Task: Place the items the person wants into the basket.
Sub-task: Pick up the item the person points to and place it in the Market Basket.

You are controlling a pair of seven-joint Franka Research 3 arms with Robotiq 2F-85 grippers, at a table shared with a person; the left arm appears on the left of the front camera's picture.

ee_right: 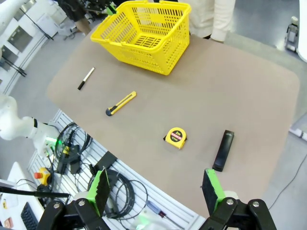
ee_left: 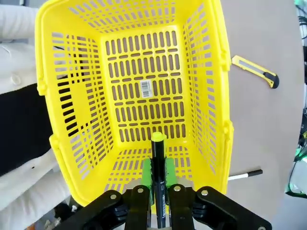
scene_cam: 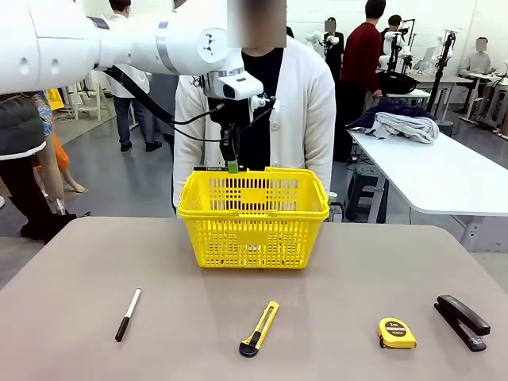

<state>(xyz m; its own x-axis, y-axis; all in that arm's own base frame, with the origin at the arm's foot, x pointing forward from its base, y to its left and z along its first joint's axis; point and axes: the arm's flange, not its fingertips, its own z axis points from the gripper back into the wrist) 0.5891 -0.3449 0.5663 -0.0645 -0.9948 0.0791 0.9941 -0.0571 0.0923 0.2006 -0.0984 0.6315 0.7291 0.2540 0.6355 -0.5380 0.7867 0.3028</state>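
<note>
Left end effector is hanging right above the big yellow basket, clamped tight on the thin black pen, with the yellow tip pointing sideways. Right end effector is way up over the near edge of the worktop, fingers spread wide, holding nothing. Lying along the near side of the worktop, left to right: white marker with black cap, utility knife, yellow tape measure, black stapler. The person in the white cardigan stands just behind the basket.
</note>
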